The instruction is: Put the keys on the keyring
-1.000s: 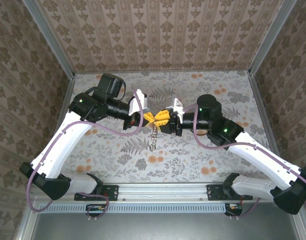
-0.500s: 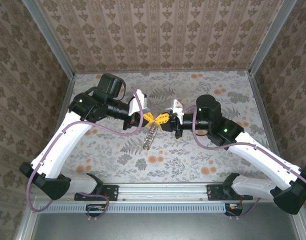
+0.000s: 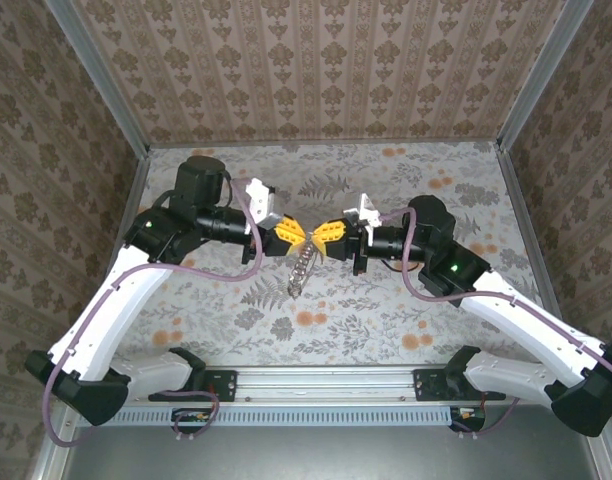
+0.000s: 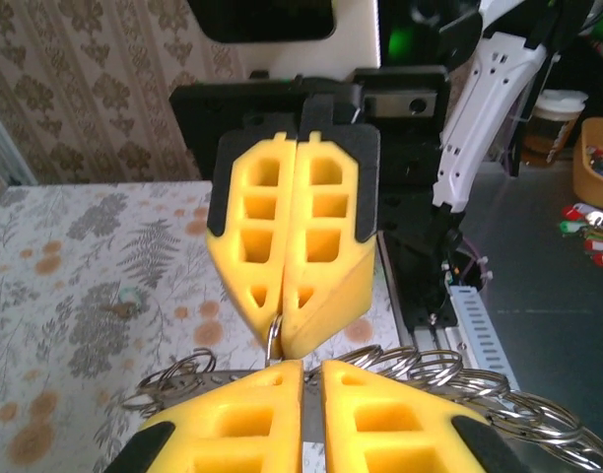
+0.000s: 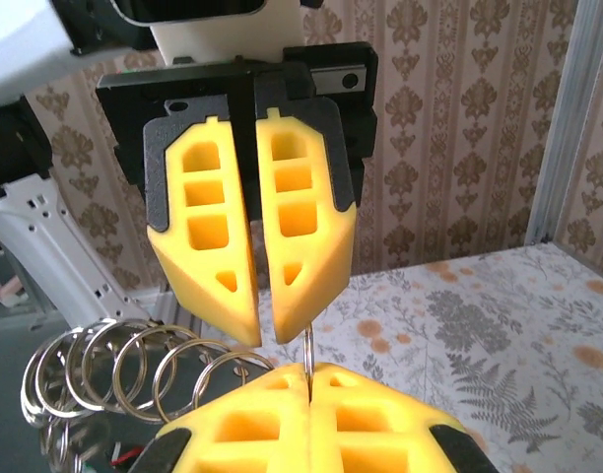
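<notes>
Overhead, wallpapered walls (image 3: pixel 316 70) enclose the floral tablecloth (image 3: pixel 466 190) beneath the keyring (image 3: pixel 299 268).

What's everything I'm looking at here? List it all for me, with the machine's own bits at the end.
ring chain: one, many silvery-grey linked rings, dangling above the table between the two claws
tablecloth: one, pale grey with ferns and orange flowers, covering the table
walls: three, brown patterned wallpaper, around the table
rail: one, silver metal, along the near edge
cup: one, brown with a pale lid, in the background off the table
cables: purple, running along both arms
left arm: one, white and black
right arm: one, white and black
left claw: one, yellow fingers, tips nearly together
right claw: one, yellow fingers, shut on a thin ring of the chain
</notes>
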Available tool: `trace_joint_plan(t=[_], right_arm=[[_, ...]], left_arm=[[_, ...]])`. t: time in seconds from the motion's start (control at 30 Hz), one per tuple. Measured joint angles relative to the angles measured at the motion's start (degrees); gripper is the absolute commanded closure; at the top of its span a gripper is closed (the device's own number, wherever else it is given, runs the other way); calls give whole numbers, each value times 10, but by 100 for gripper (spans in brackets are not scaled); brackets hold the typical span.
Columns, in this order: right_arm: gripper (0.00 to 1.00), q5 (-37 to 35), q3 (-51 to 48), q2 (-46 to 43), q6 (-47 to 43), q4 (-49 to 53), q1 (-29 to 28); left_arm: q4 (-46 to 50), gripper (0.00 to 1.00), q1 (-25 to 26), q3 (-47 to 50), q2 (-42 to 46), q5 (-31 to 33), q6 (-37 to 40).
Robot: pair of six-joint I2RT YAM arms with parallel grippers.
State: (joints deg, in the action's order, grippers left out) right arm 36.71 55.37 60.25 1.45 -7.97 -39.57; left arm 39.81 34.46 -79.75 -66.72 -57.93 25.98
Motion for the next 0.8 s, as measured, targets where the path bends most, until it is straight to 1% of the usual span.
trace_joint_plan(t=[0.2, 0.3, 0.43, 0.5, 0.67, 0.8], right_arm=[[100, 5, -5, 0, 31, -40, 1], [100, 8, -10, 0, 43, -57, 3], [100, 11, -14, 0, 52, -66, 4], [100, 11, -15, 0, 52, -69, 4], [100, 16, -15, -3, 52, -73, 4], [100, 20, -15, -3, 52, -73, 4]], left_arm=[[-44, 86, 0, 11, 1, -23, -27], [-59, 84, 0, 17, 1, -29, -34], [-66, 73, -1, 24, 5, -34, -42], [-69, 71, -3, 28, 13, -34, -47], [-81, 72, -27, 33, 43, -30, -54], [-108, 72, -27, 34, 45, -30, -64]])
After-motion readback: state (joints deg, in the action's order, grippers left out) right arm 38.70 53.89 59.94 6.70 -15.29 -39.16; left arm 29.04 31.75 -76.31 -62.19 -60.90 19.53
